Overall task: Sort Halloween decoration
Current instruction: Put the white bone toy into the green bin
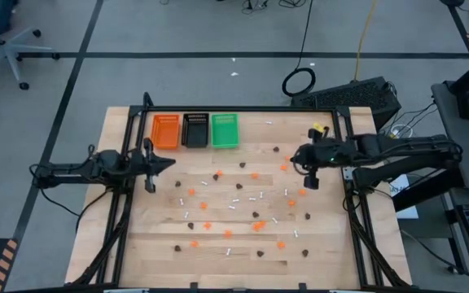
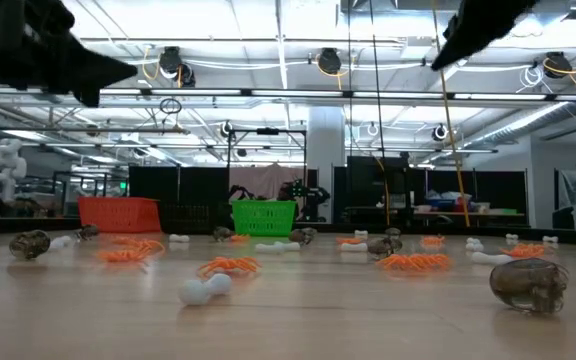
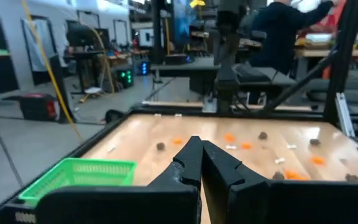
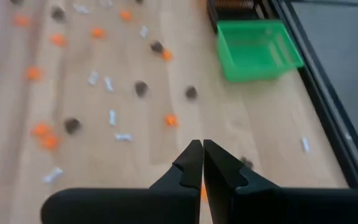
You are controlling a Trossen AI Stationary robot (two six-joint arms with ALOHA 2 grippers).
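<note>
left gripper closed, empty, near orange tray; right gripper closed, empty, above scattered halloween trinkets.

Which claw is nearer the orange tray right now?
Left. The left claw hangs shut just in front of the orange tray, by the table's left edge. The right claw, also shut, is across the table, past the green tray.

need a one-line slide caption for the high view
Orange, brown and white trinkets scattered on the table; left gripper and right gripper hover shut.
</note>
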